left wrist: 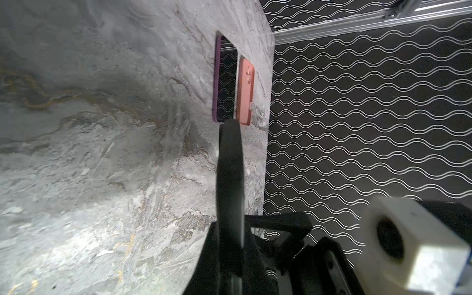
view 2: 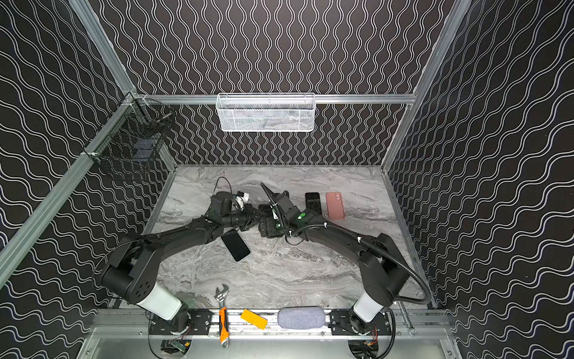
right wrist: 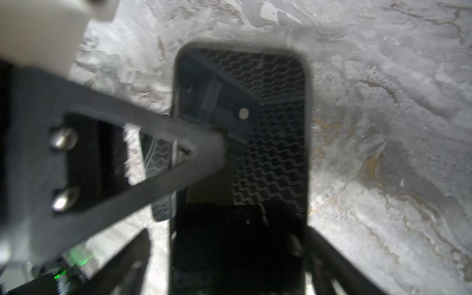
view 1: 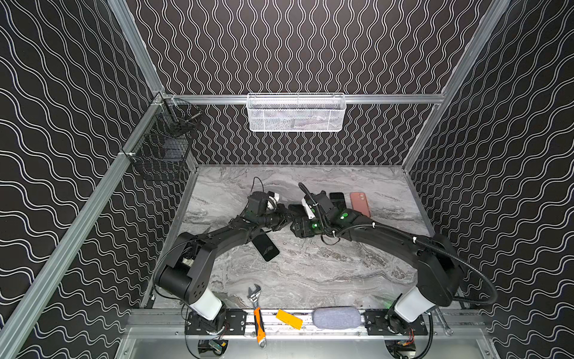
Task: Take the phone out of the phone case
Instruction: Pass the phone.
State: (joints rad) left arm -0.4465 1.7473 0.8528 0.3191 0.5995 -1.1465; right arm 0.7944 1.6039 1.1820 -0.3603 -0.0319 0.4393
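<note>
A black phone [right wrist: 268, 127] with a glossy screen sits inside a dark-rimmed phone case [right wrist: 308, 132] and is held up over the marble table where the two arms meet [view 1: 295, 209]. My left gripper [view 1: 284, 217] is shut on one long edge of it. Its fingers [right wrist: 204, 150] reach in from the side, and the left wrist view shows the case edge-on [left wrist: 229, 166] between them. My right gripper [right wrist: 229, 233] is open. Its fingers [right wrist: 139, 252] straddle the near end of the case, with table showing between this finger and the case.
A bare black phone [view 1: 265, 247] lies under the left forearm. A purple-cased phone [view 1: 337, 199] and a pink case [view 1: 360, 203] lie at the back right. A wrench [view 1: 257, 310], a yellow block [view 1: 289, 318] and a grey pouch [view 1: 337, 317] line the front rail.
</note>
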